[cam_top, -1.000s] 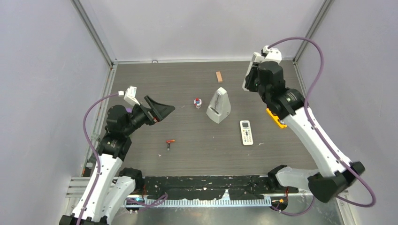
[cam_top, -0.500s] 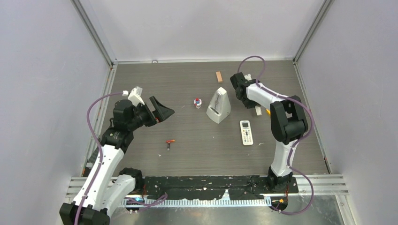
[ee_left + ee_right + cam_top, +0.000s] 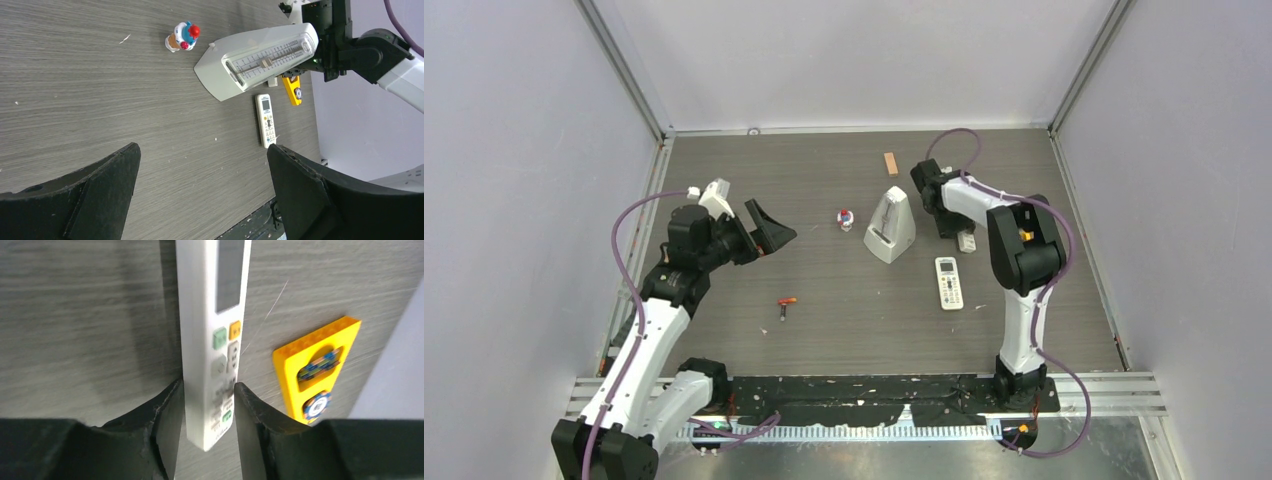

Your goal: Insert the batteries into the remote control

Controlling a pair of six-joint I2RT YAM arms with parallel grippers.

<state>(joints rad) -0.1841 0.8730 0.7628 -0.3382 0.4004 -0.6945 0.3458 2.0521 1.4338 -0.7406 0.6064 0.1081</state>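
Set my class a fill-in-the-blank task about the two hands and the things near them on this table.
1. The left hand is wide ____.
2. The long remote sits ____ the fingers of the right hand.
3. Beside that remote lies a ____ brick plate.
Missing words: open, between, yellow.

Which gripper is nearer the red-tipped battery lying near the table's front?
Left. The left gripper hovers just behind the battery; the right gripper is far across, past the metronome.

Black right pincer (image 3: 207,386), yellow brick (image 3: 320,340)
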